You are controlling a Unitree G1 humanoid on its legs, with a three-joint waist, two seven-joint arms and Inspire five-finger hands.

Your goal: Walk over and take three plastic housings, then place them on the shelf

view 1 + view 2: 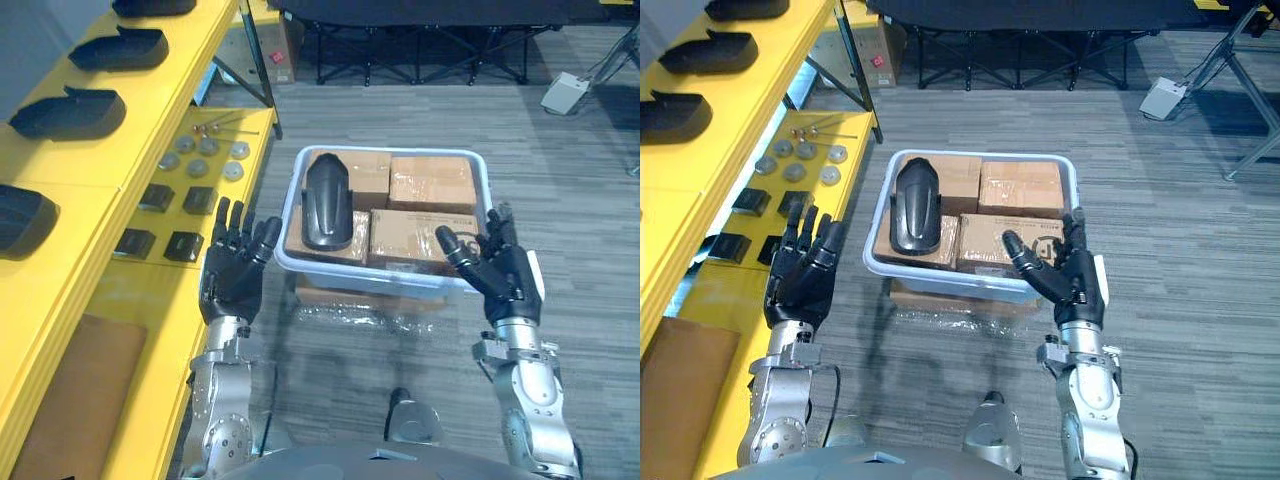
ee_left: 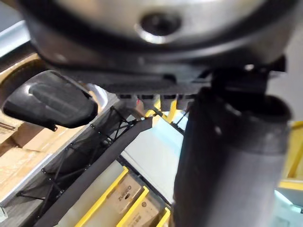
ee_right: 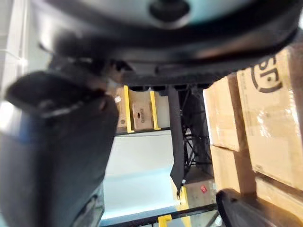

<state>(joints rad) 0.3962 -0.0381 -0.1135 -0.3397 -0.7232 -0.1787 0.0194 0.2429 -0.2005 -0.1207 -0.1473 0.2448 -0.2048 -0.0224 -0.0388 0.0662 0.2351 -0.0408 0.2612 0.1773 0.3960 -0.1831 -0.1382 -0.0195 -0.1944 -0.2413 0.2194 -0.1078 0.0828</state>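
Standing over the white bin [image 1: 390, 151] on the floor, I hold both hands up and empty. The left hand [image 1: 235, 268] hovers off the bin's near left corner and the right hand [image 1: 503, 270] just above its near right corner, each with fingers straight and spread, clamped on nothing.

One black plastic housing [image 1: 328, 200] lies lengthwise along the bin's left wall, propped on the cardboard boxes [image 1: 430, 185] that pack the rest of it. That keeps it high and easy to reach from above.

The yellow shelf [image 1: 140, 130] runs along my left, and other housings [image 1: 70, 112] already sit in a row near its upper tier's outer edge. Metal discs [image 1: 205, 150] and small black blocks [image 1: 175, 198] crowd the lower tier.

I judge the hands are set wide to bracket the bin before a reach. The right looks better placed for the pick.
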